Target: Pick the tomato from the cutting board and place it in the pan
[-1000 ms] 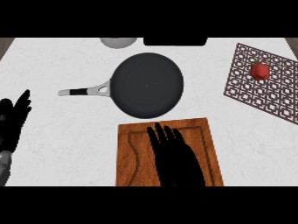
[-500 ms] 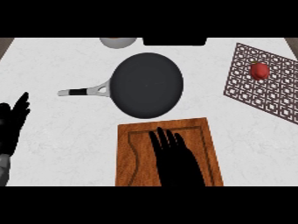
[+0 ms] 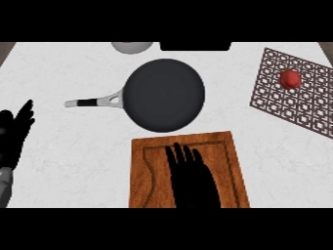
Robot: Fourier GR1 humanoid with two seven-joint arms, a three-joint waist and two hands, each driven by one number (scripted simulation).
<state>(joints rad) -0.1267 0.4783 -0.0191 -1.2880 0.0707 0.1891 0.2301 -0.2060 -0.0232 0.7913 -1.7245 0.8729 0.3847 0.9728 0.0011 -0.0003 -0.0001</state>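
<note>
Straight, slightly spread fingers (image 3: 177, 155) of the right hand (image 3: 193, 180) lie over the cutting board (image 3: 147, 171), holding nothing. The tomato (image 3: 291, 78) sits on the lattice trivet (image 3: 306, 110) (well right of the pan (image 3: 164, 94)). The left hand (image 3: 9, 139) rests open at the left edge.

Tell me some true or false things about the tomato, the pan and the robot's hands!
1. The tomato lies on the wooden cutting board. False: it lies on the brown lattice mat at the right.
2. The pan has nothing in it. True.
3. The right hand is over the cutting board with straight fingers. True.
4. The left hand holds the pan's handle. False: it rests open at the left edge, apart from the handle.
5. The pan's handle points toward the left. True.
</note>
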